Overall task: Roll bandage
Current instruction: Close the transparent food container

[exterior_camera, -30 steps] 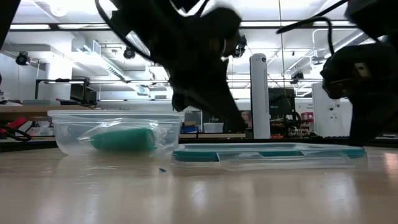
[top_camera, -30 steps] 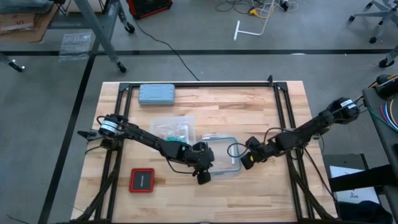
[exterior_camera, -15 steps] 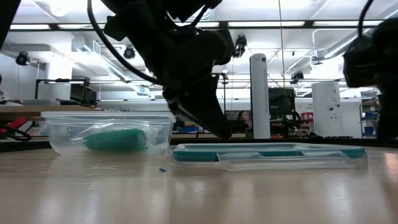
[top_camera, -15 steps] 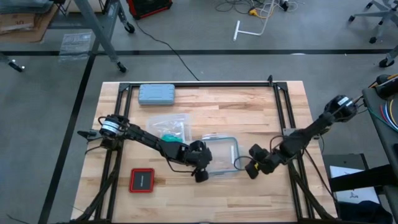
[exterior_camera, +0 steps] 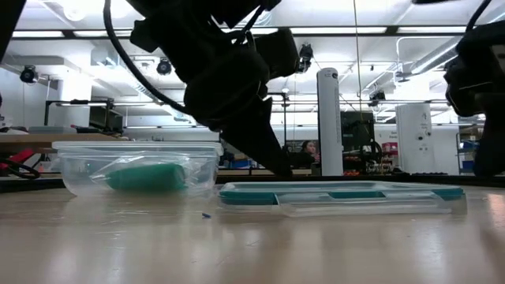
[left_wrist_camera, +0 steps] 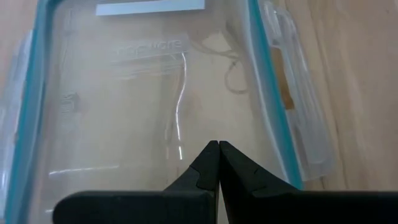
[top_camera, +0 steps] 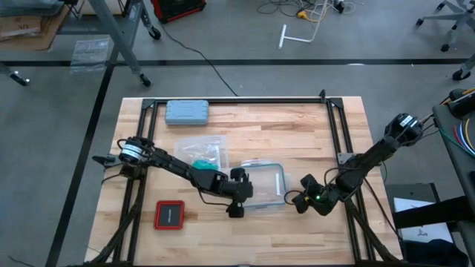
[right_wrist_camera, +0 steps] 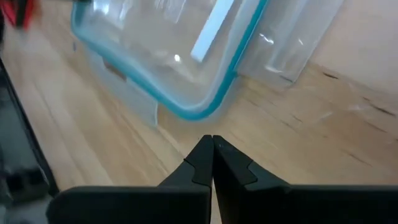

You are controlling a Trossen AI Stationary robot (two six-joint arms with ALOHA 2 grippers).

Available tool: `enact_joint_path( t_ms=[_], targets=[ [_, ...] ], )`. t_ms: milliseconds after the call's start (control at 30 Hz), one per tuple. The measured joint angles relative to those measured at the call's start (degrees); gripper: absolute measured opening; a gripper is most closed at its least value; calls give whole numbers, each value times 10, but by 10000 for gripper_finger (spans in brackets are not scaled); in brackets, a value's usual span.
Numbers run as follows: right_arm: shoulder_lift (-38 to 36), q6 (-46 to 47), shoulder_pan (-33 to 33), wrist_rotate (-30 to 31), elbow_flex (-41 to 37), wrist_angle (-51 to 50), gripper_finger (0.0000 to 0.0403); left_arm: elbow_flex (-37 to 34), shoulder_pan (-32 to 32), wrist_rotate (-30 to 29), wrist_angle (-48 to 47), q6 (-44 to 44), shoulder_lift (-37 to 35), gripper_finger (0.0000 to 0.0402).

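Note:
The bandage (top_camera: 200, 159) is a teal-green roll lying inside a clear plastic container (top_camera: 215, 144) left of the table's middle; the low view shows the bandage (exterior_camera: 146, 175) on the container's floor. To the right of the container lies its clear, teal-rimmed lid (top_camera: 271, 182), flat on the wood. My left gripper (top_camera: 241, 194) is shut, its tips (left_wrist_camera: 219, 144) over the lid's near left part. My right gripper (top_camera: 298, 201) is shut and hangs over bare wood just off the lid's near right corner (right_wrist_camera: 199, 112). My left gripper's shut fingertips (exterior_camera: 282, 167) point down at a slant onto the lid's clear panel (left_wrist_camera: 180, 124). I cannot tell whether they touch it.
A grey-blue hard case (top_camera: 187, 112) lies at the far left of the table. A red-and-black square object (top_camera: 169, 215) lies near the front left. A black frame (top_camera: 237, 101) runs along the far edge and both sides of the table.
My right gripper has drawn back from the lid's right rim toward the table's near right. My left gripper has shifted a little toward the table's left over the lid. The container with the bandage has slid slightly toward the left.

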Motion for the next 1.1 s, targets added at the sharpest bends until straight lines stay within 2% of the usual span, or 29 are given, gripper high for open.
enact_joint_path(
  t_ms=[133, 300, 533, 800, 1100],
  targets=[
    [2, 53, 1, 21, 0, 0, 0, 0, -1, 6, 0, 0, 7, 0],
    [1, 73, 2, 32, 0, 0, 14, 0, 0, 7, 0, -1, 11, 0],
    [1, 77, 2, 35, 0, -3, 80, 0, 1, 7, 1, 0, 15, 0],
    [1, 130, 0, 49, 9, -3, 166, -15, 1, 6, 3, -8, 15, 0],
    [40, 191, -16, 58, 41, -41, 219, -15, 1, 6, 4, 0, 15, 0]
  ],
)
